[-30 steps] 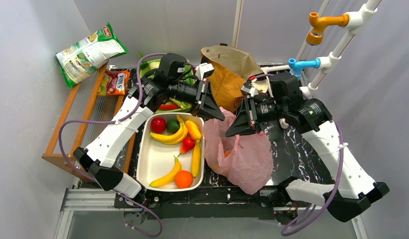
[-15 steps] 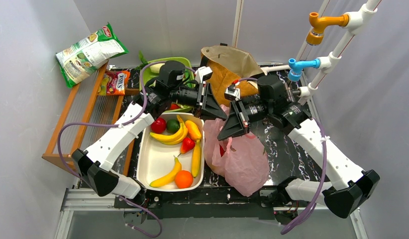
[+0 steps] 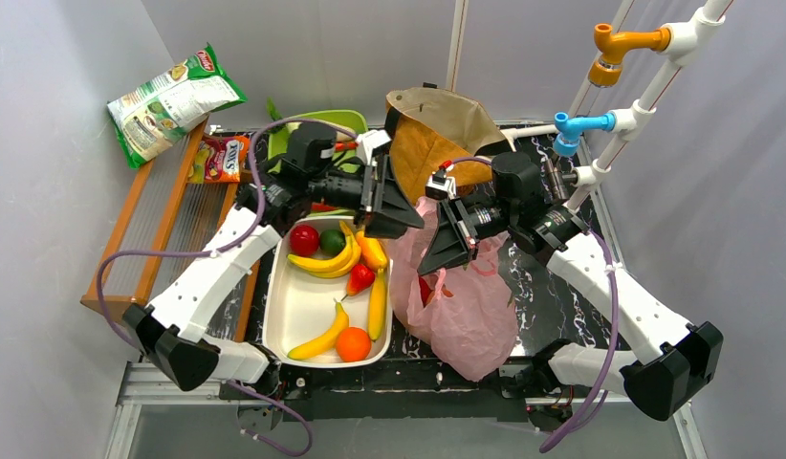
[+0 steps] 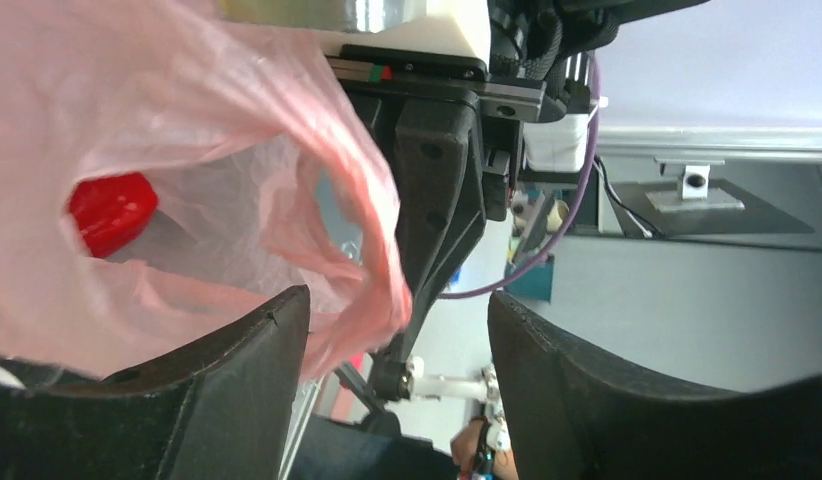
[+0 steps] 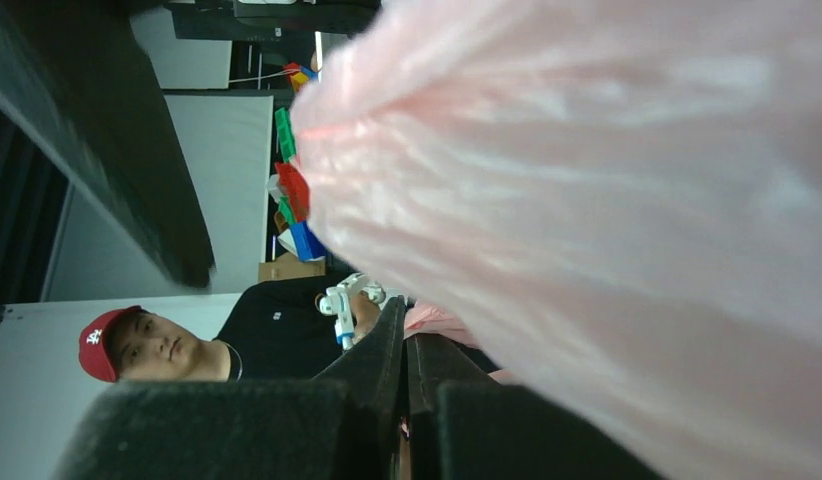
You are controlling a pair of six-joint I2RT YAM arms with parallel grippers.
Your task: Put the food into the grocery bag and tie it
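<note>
Thin translucent pink grocery bag (image 3: pixel 475 316) slumping just beside the white tray (image 3: pixel 294 306), enclosing one glossy red piece (image 4: pixel 109 210), tray holding curved yellow bananas (image 3: pixel 320 341) and a round orange (image 3: pixel 353 343), right gripper (image 5: pixel 405 320) clamping fully closed on the bag film, left gripper (image 4: pixel 397 298) standing wide apart, clamping nothing.

The upper left is filled by the thin pink bag (image 4: pixel 187 120), and a red piece (image 4: pixel 112 210) is seen through its film. The left gripper (image 4: pixel 397 330) is shown at the bottom with its dark fingers (image 4: pixel 217 390) spread apart. A fold of the bag is brought down to the finger on the view's left and hangs partly into the gap. Behind the fold, the right gripper (image 4: pixel 387 372) is seen pointing down, its black jaws drawn together at the bag's rim. A purple cable (image 4: pixel 547 255) is looped beside it, in front of a grey panel (image 4: pixel 687 300).
</note>
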